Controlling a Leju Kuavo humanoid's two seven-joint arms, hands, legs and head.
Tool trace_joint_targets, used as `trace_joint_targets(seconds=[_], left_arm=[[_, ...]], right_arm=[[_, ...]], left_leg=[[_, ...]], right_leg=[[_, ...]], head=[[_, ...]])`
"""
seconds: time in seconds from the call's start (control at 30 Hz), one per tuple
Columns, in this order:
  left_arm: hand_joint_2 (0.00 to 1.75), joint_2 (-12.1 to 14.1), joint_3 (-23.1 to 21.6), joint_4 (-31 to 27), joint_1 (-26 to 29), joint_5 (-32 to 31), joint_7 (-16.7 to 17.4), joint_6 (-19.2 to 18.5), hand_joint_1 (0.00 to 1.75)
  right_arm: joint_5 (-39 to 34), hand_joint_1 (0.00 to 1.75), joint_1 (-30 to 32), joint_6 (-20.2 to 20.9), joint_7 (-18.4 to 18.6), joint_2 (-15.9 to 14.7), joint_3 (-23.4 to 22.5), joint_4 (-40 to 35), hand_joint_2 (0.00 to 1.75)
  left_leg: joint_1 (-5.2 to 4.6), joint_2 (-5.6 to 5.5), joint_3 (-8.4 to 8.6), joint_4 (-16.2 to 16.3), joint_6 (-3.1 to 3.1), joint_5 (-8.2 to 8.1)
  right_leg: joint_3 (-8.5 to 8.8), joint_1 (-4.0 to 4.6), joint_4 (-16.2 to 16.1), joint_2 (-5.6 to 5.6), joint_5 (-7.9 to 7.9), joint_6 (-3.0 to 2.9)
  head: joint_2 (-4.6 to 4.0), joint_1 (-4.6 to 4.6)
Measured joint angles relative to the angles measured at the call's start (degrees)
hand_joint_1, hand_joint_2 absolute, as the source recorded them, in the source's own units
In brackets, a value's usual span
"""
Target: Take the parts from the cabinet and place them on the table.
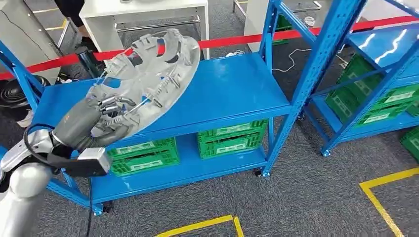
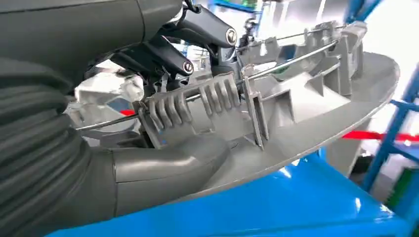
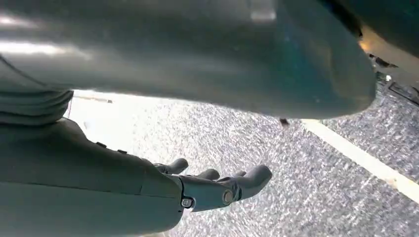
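**Left hand holds a grey wheel cover above the blue cabinet shelf**

The robot's left hand (image 1: 94, 121) comes in from the near left and grips the near edge of a large round grey wheel cover (image 1: 148, 74). In the left wrist view the thick thumb (image 2: 168, 163) presses under the cover's rim while the darker fingers (image 2: 173, 54) curl over the ribbed clips and wire ring on its inner face. The cover is tilted, its far edge raised, and it hangs over the left part of the cabinet's top shelf (image 1: 232, 89), a bare blue surface. Whether its near edge touches the shelf cannot be told.

The right hand (image 3: 217, 185) hangs over grey carpet (image 3: 247, 143), fingers slightly curled and apart, holding nothing.

On the cabinet's lower shelf stand green crates (image 1: 232, 138) with white labels. A second blue rack (image 1: 380, 49) to the right carries more green crates. A red tape (image 1: 237, 39) runs across the scene behind the cabinet, with a white table (image 1: 143, 10) beyond it on the far left. Yellow lines (image 1: 380, 197) mark the carpet nearby.
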Motion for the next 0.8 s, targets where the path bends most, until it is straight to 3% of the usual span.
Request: trace_joint_targets(seconds=[0.07,0.1,0.13,0.17,0.23,0.27,0.3,0.37,0.43,0.47,0.5,0.57,0.6,0.63,0.67,0.73,0.77,0.8], left_arm=[[1.75,0.13,-0.15,-0.96,0.99,0.31,-0.50,-0.64,1.75],[1.75,0.13,-0.22,-1.45,1.57,0.26,-0.48,-0.73,1.75],[1.75,0.13,-0.22,-1.81,1.94,-0.13,-0.35,-0.73,1.75],[1.75,0.13,-0.24,-1.99,2.09,-0.31,-0.22,-0.73,1.75],[1.75,0.13,-0.33,-2.56,2.14,-0.74,0.13,-0.73,1.75],[1.75,0.11,-0.37,-2.80,2.11,-0.85,0.17,-0.73,1.75],[1.75,0.09,-0.44,-3.02,2.23,-0.90,0.22,-0.73,1.75],[1.75,0.11,-0.46,-3.17,2.37,-0.96,0.35,-0.73,1.75],[1.75,0.11,-0.44,-3.46,2.84,-0.81,0.15,-0.73,1.75],[1.75,0.13,-0.44,-3.68,2.98,-0.72,0.09,-0.73,1.75],[1.75,0.19,-0.35,-3.87,3.15,-0.66,-0.07,-0.77,1.75],[1.75,0.30,-0.19,-4.16,4.00,-0.57,-0.31,-0.95,1.75],[1.75,0.33,-0.17,-4.28,4.43,-0.48,-0.48,-1.18,1.75],[1.75,0.33,-0.17,-4.46,4.80,-0.35,-0.57,-1.45,1.75],[1.75,0.33,-0.17,-4.64,5.02,-0.31,-0.59,-1.62,1.75],[1.75,0.33,-0.17,-4.97,5.39,-0.20,-0.75,-2.06,1.75],[1.75,0.30,-0.17,-5.23,5.62,-0.18,-0.77,-2.15,1.75],[1.75,0.33,-0.13,-5.40,5.80,-0.17,-0.81,-2.17,1.75]], right_arm=[[-0.04,0.00,0.10,-0.04,0.02,-0.02,0.00,0.00,0.00],[-0.07,0.00,0.11,-0.04,0.02,-0.02,0.00,0.00,0.00],[-0.15,0.00,0.10,-0.05,0.15,-0.02,0.00,0.00,0.00],[-0.15,0.00,0.08,-0.07,0.15,-0.02,0.00,0.00,0.00],[-0.15,0.00,0.08,-0.07,0.15,-0.02,0.00,0.00,0.00],[-0.11,0.00,0.08,-0.04,0.15,-0.02,0.00,0.00,0.00],[-0.09,0.00,0.00,-0.07,0.15,-0.02,0.00,0.00,0.00],[0.00,0.00,0.00,-0.07,0.15,-0.02,0.00,0.00,0.00],[0.04,0.00,0.10,-0.07,0.15,-0.04,0.00,0.00,0.00],[0.04,0.00,0.08,-0.04,0.15,-0.04,0.00,0.00,0.00],[0.07,0.00,0.09,-0.04,0.15,-0.04,-0.02,0.00,0.00],[0.18,0.00,0.12,-0.04,0.15,-0.04,-0.02,0.00,0.00],[0.22,0.00,0.10,-0.04,0.05,-0.04,-0.02,0.00,0.00],[0.22,0.00,0.04,-0.02,-0.31,-0.04,-0.02,0.00,0.00],[0.22,0.00,0.04,-0.02,-0.37,-0.04,-0.02,0.00,0.00],[0.22,0.00,0.07,-0.02,-0.13,-0.04,-0.02,0.00,0.00],[0.22,0.00,-0.06,-0.04,0.00,-0.11,-0.02,0.00,0.00],[0.20,0.00,-0.07,-0.06,-0.02,-0.11,-0.02,0.00,0.00]], left_leg=[[0.09,0.01,-2.57,8.42,-0.57,-4.51],[0.13,0.02,-2.90,10.63,-0.73,-5.16],[0.21,0.03,-1.95,10.06,-0.78,-4.37],[0.30,0.06,0.13,7.30,-0.77,-2.81],[0.46,0.09,6.66,-2.56,-0.71,0.52],[0.38,0.03,8.83,-6.43,-0.50,-0.51],[-0.11,-0.29,8.98,-6.21,0.27,0.33],[-0.24,-0.27,8.43,-6.37,0.93,0.38],[0.17,-0.06,8.06,-6.90,2.25,1.23],[0.16,-0.01,7.66,-6.90,2.63,1.57],[0.16,0.02,7.12,-6.87,3.05,1.89],[0.03,0.16,6.09,-6.75,3.28,2.57],[-0.04,0.17,5.55,-6.60,3.28,2.89],[-0.07,0.16,5.03,-6.38,3.24,3.13],[-0.08,0.14,4.62,-6.16,3.17,3.28],[-0.08,0.05,3.89,-5.59,2.89,3.51],[-0.08,0.08,3.65,-5.35,2.69,3.64],[-0.27,0.06,3.40,-5.32,2.32,3.85]], right_leg=[[-0.76,0.02,0.09,-0.11,0.54,0.01],[-1.19,0.02,0.14,-0.14,0.82,0.05],[-1.60,0.01,0.21,-0.15,1.10,0.14],[-1.92,-0.01,0.27,-0.14,1.31,0.26],[-2.34,-0.08,0.43,-0.08,1.70,0.70],[-2.63,0.10,0.51,-0.06,1.90,1.05],[-2.79,0.16,0.48,-0.04,2.26,1.48],[-2.91,0.05,0.42,0.04,2.84,2.16],[-3.32,0.10,0.50,0.07,2.76,2.82],[-3.93,-0.05,1.84,0.04,1.01,3.05],[-5.31,-0.05,5.15,0.04,-1.88,3.25],[-8.62,-0.05,14.43,0.04,-7.01,3.69],[-9.42,-0.03,17.52,0.04,-7.84,3.76],[-8.88,-0.01,17.72,0.04,-7.18,3.72],[-7.27,0.00,15.65,0.03,-5.77,3.60],[-0.48,0.06,5.37,0.03,-2.01,3.06],[1.92,0.23,0.90,0.02,-2.84,2.52],[2.15,0.60,0.82,0.02,-2.24,2.36]], head=[[0.00,0.04],[0.00,0.04],[0.02,0.04],[0.00,0.02],[0.00,0.02],[0.02,0.00],[0.02,0.15],[0.02,0.07],[0.00,0.09],[0.00,0.11],[0.00,0.13],[0.00,0.11],[0.00,0.13],[0.00,0.11],[0.00,0.13],[0.00,0.13],[0.00,0.11],[0.00,0.00]])
